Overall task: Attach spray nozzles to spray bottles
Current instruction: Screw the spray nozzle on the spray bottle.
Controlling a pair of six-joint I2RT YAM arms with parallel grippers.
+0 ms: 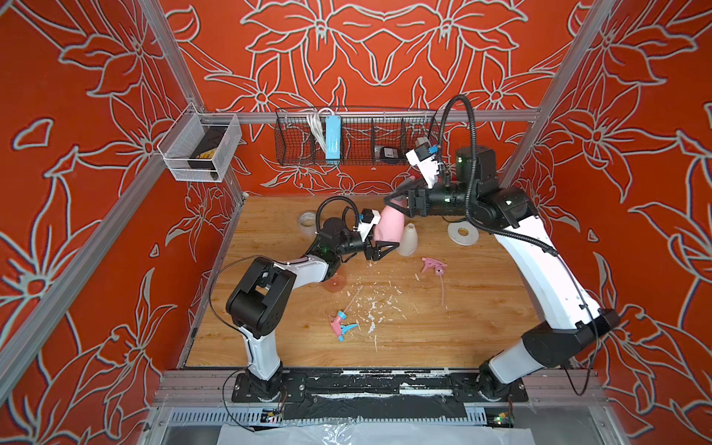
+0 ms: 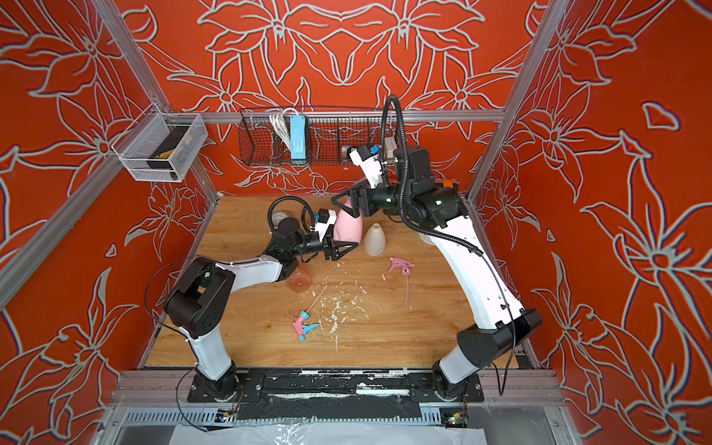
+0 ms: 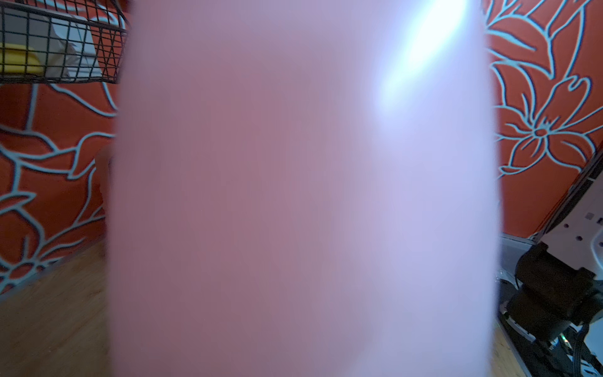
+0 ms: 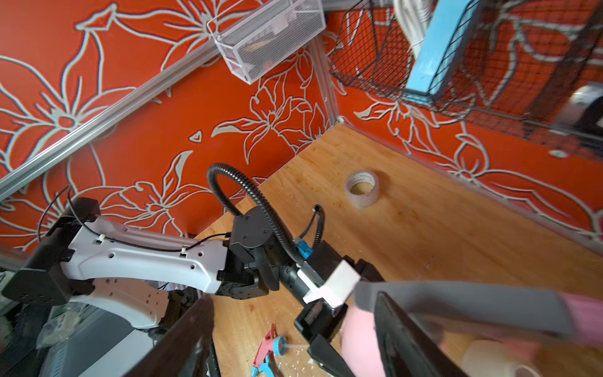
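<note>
Pink bottle: the opaque pink bottle [image 1: 390, 226] is leaning toward the back of the bench, between the two grippers, and is filling the left wrist view.
Nozzle at its neck: the grey-topped nozzle [image 4: 456, 303] is lying across the pink bottle's top; whether it is fully seated is not showing.
Left gripper: the left gripper [image 1: 385, 246] is grasping the pink bottle low on its body.
Right gripper: the right gripper [image 1: 397, 200] is hovering at the bottle's top, released; its jaws are standing wide apart and are not squeezing the nozzle.
Progress: by my reading, the first of three pairings is being finished, and two are waiting untouched.
Bottles, counted: three. There is the pink one; the white bottle [image 1: 407, 240] is standing upright just beside it with a bare neck; and the transparent orange-pink bottle [image 1: 334, 283] is partly hiding beneath the left arm.
Nozzles, counted: three. There is the grey-topped one; the all-pink nozzle [image 1: 432, 266] is lying loose near the white bottle; and the pink-and-blue nozzle [image 1: 341, 325] is lying nearer the front.
Bench: the bench [image 1: 481, 327] is also carrying scattered white flecks and two tape rolls [image 1: 462, 233] toward the back.
</note>
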